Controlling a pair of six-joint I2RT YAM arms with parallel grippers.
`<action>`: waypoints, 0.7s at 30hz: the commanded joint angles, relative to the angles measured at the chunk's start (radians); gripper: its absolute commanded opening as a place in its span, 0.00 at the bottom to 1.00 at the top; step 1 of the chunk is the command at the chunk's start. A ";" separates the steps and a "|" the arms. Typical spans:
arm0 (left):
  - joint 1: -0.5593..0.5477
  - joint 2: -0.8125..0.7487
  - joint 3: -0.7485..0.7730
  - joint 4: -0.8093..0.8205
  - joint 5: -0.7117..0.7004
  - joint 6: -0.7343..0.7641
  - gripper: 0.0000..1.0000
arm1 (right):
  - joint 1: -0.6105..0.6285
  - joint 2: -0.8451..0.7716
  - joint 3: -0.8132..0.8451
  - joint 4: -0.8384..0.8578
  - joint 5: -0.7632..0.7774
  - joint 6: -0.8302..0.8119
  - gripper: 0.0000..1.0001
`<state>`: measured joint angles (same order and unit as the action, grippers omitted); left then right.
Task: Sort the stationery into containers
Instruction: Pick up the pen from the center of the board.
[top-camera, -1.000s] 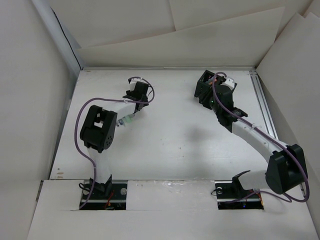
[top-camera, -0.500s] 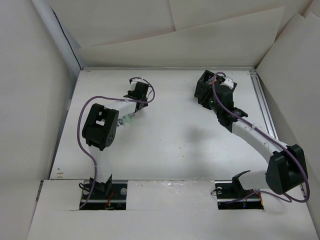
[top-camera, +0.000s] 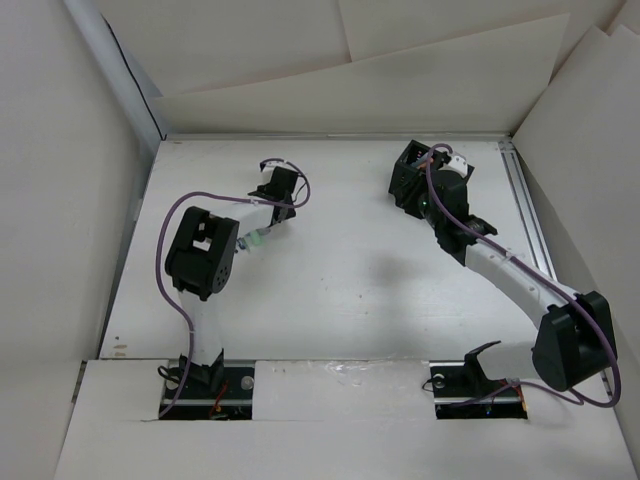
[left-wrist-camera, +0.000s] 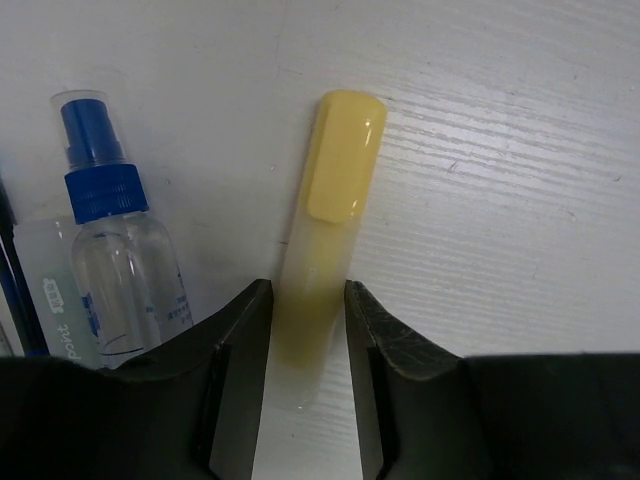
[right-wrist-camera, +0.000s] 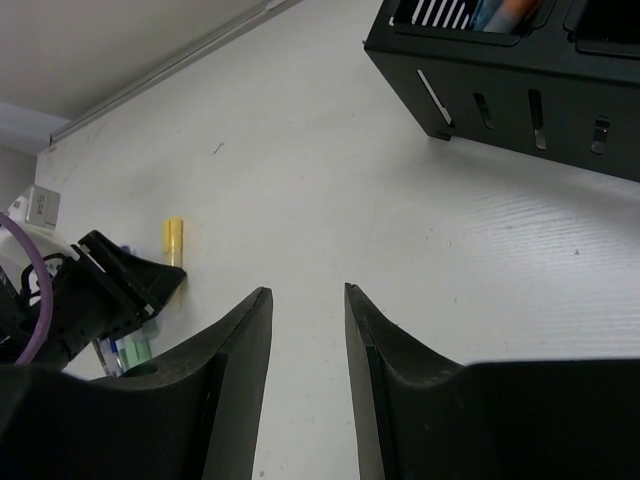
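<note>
The left claw (left-wrist-camera: 307, 300) grips a slim yellow plastic marker (left-wrist-camera: 335, 200) by its pale barrel, one finger pressed against each side. The marker lies flat on the white table (left-wrist-camera: 500, 200), its cap pointing away from the claw. A small clear plastic spray bottle with a blue cap (left-wrist-camera: 125, 260) lies just beside it. Well apart, the right claw (right-wrist-camera: 307, 300) hangs spread and empty near the black rectangular slotted box (right-wrist-camera: 520, 85).

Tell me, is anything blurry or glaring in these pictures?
Left wrist view: the yellow marker is sharp, with a glint on its cap; the near fingers look dark. Top view: soft, even light, faint shadows on the table. Right wrist view: the black box is crisp.
</note>
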<state>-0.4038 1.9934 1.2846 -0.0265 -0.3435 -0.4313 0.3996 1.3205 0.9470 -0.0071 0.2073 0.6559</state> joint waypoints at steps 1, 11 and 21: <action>0.002 0.012 0.019 -0.020 0.017 -0.012 0.30 | -0.004 -0.037 -0.008 0.058 -0.009 0.004 0.41; -0.030 -0.033 -0.034 0.017 0.052 -0.012 0.00 | -0.004 -0.017 0.001 0.058 -0.049 0.004 0.67; -0.064 -0.272 -0.296 0.265 0.368 -0.043 0.00 | -0.004 0.120 0.079 0.058 -0.344 -0.055 0.82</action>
<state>-0.4553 1.8198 1.0420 0.1207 -0.0948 -0.4549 0.3992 1.4185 0.9779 0.0093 -0.0185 0.6258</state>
